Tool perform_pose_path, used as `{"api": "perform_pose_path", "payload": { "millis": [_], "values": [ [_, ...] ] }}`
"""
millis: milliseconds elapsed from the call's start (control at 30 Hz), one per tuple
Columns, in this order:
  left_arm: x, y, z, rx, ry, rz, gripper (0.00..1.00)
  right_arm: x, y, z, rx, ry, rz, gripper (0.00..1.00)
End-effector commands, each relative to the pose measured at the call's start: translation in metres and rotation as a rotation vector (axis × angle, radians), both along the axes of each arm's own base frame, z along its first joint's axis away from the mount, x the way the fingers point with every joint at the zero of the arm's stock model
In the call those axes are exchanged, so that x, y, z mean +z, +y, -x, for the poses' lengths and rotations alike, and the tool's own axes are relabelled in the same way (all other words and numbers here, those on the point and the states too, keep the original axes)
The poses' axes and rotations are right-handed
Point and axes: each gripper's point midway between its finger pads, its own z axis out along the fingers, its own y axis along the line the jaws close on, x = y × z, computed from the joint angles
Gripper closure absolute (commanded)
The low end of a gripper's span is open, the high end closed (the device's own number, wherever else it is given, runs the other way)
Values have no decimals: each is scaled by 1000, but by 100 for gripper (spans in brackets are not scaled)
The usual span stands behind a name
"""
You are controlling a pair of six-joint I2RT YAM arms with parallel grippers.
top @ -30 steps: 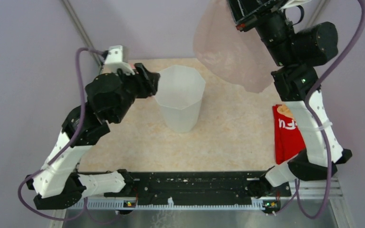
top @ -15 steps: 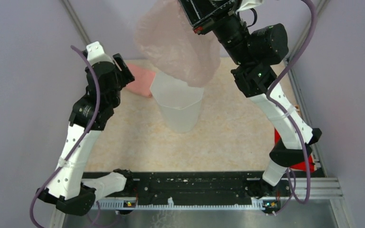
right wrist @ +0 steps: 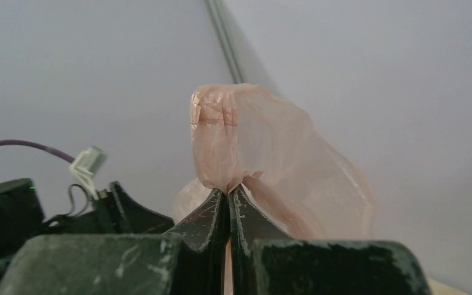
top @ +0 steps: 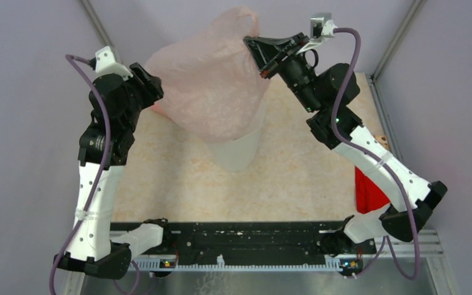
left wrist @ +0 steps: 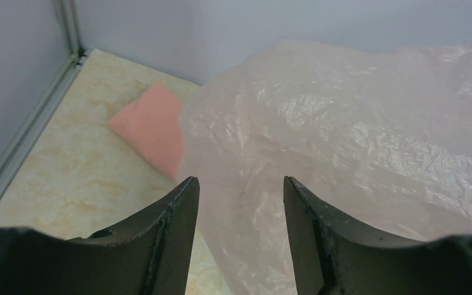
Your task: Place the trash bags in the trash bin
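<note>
Thin, translucent pale pink plastic film bag [top: 212,92] hangs over the white translucent faceted plastic bin [top: 236,150], hiding its rim in the top view. The right gripper [right wrist: 228,203], at the bag's 2 o'clock, is pinched tight on the bag's top edge. The left gripper [left wrist: 239,209], at its 9 o'clock, stands parted and grasps nothing, with film just beyond its fingertips.

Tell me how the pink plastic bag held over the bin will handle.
Likely very floppy: the bag hangs crumpled and billowing from a single pinch in the right gripper. Probably light, since that small pinch carries all of it. It may balloon and drape over the bin rather than drop in.
</note>
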Motion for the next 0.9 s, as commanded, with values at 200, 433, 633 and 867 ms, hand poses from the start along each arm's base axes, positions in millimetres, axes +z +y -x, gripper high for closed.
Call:
{"api": "perform_pose_path", "payload": {
  "millis": [200, 433, 633, 867],
  "values": [
    [46, -41, 7, -247, -129, 9, 41, -12, -92, 13, -128, 32, -59, 100],
    [67, -36, -19, -196, -143, 7, 35, -26, -101, 26, -122, 40, -33, 100],
    [73, -40, -48, -198, -106, 22, 35, -34, -98, 36, -86, 37, 9, 100],
    [6, -86, -70, -423, 69, 68, 46, -39, -103, 39, -103, 39, 26, 100]
  ]
}}
